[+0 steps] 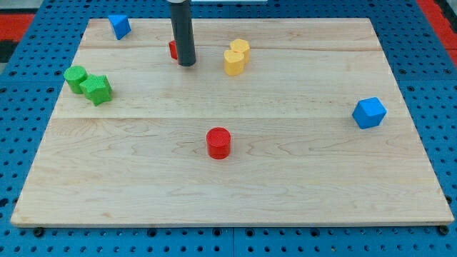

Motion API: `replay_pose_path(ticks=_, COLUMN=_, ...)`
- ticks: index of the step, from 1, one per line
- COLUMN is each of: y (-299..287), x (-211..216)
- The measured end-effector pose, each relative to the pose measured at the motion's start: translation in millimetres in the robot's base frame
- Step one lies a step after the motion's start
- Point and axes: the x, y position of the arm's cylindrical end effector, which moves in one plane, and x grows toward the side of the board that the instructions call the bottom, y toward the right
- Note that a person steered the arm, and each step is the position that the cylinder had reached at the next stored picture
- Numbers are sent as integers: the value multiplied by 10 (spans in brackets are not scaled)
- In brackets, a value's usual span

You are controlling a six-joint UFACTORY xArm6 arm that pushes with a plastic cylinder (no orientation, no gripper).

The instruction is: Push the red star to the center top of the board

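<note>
The red star [173,49] lies near the top of the board, left of centre, mostly hidden behind my rod; only a small red edge shows. My tip [186,64] rests on the board right beside it, at its lower right. A red cylinder [218,143] stands near the board's middle, well below the tip.
Two yellow blocks [236,57] sit close to the right of the tip. Two green blocks [88,83] lie at the left. A blue block [119,26] is at the top left, and a blue cube [369,113] at the right. The wooden board [228,193] lies on a blue pegboard.
</note>
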Motion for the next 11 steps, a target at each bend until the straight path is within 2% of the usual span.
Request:
replay_pose_path(ticks=2, y=-461, x=43)
replay_pose_path(ticks=4, y=126, x=-327)
replay_pose_path(ticks=6, y=-63, x=-505)
replay_pose_path(ticks=7, y=453, x=-726)
replay_pose_path(ticks=8, y=602, x=-718)
replay_pose_path(ticks=9, y=330, x=-705)
replay_pose_path(ticks=11, y=346, x=-711)
